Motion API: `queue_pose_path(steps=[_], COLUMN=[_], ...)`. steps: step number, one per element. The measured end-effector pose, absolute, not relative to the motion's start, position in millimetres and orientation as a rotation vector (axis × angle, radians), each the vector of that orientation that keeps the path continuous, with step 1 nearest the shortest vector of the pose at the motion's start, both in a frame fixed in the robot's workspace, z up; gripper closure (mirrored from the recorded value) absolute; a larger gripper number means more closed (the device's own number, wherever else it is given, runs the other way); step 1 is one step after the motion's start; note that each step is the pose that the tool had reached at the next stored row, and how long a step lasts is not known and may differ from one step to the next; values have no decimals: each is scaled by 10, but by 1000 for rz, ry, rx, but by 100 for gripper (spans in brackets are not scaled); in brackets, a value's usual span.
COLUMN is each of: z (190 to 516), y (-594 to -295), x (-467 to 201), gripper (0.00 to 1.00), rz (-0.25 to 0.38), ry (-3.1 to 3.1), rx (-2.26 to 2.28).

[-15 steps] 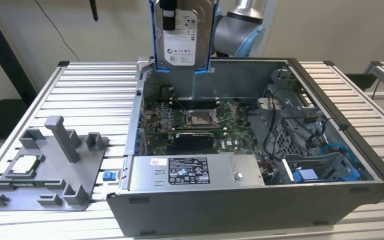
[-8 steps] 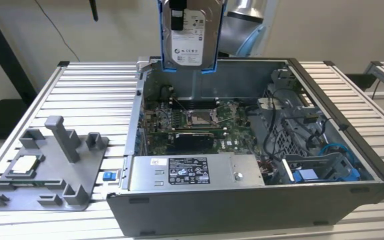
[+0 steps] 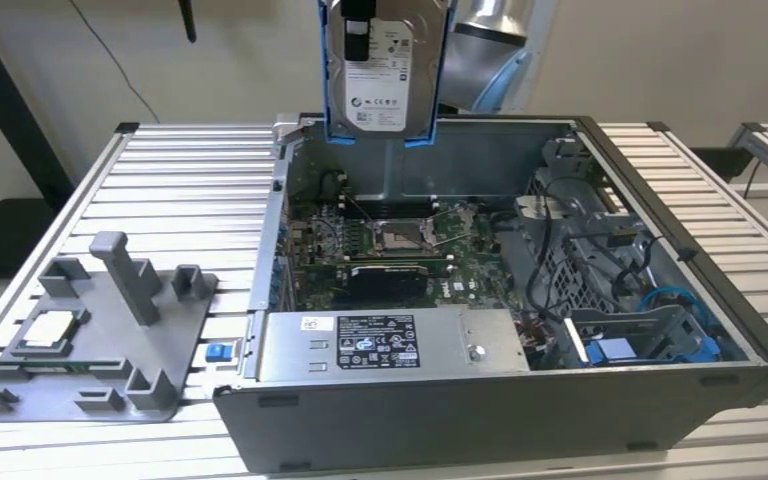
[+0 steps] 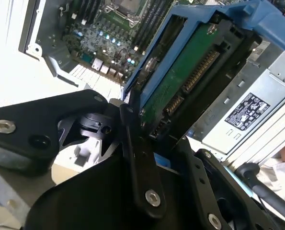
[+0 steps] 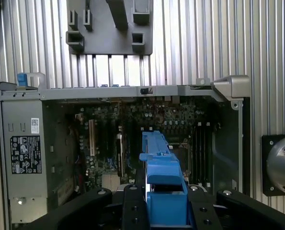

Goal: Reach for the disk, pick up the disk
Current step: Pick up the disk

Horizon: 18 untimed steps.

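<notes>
The disk point(image 3: 384, 70), a silver-grey drive with a white label in a blue frame, hangs upright high over the back wall of the open computer case point(image 3: 491, 420). In the second wrist view its green underside point(image 4: 180, 81) and blue frame sit clamped between my black fingers point(image 4: 132, 143). My gripper point(image 5: 164, 199) is shut on the disk's blue frame point(image 5: 161, 167) in the first wrist view, with the motherboard far below.
Inside the case lie the motherboard point(image 3: 384, 245), a power supply point(image 3: 384, 345) and a blue drive bay point(image 3: 631, 345). On the slatted table point(image 3: 184, 180) at the exterior view's left stands a grey fixture point(image 3: 84, 340) holding a chip point(image 3: 48, 328). A small blue bracket point(image 3: 219, 352) sits beside the case.
</notes>
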<state>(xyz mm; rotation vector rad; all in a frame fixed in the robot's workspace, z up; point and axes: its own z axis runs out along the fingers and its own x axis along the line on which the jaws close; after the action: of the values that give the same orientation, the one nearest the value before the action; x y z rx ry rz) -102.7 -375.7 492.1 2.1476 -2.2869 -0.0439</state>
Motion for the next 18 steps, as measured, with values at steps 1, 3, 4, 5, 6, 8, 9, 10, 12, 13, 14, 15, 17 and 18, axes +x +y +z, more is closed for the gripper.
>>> queue_pose_path(steps=[1, 3, 4, 5, 6, 8, 9, 10, 12, 13, 14, 15, 17, 18], z=[4921, 4921, 4921, 4921, 4921, 4920, 4920, 4920, 4921, 4920, 4921, 4921, 4921, 4921], y=[-3757, -3757, -3757, -3757, -3757, -3756, -3756, -3756, -3756, -3756, -3756, -3756, -3756, -3756], x=[-1027, -1027, -1027, -1027, -1027, -1015, -996, -971, -910, -879, -842, -810, -749, -722], gripper=[100, 100, 100, 100, 100, 100, 100, 100, 100, 100, 100, 100, 100, 100], rz=[-44, -44, -44, -44, -44, -44, -44, -44, -44, -44, -44, -44, -44, -44], ry=[-2287, -2287, -2287, -2287, -2287, -2287, -2287, -2287, -2287, -2287, -2287, -2287, -2287, -2287], rx=[2148, 2148, 2148, 2148, 2148, 2148, 2148, 2148, 2148, 2148, 2148, 2148, 2148, 2148])
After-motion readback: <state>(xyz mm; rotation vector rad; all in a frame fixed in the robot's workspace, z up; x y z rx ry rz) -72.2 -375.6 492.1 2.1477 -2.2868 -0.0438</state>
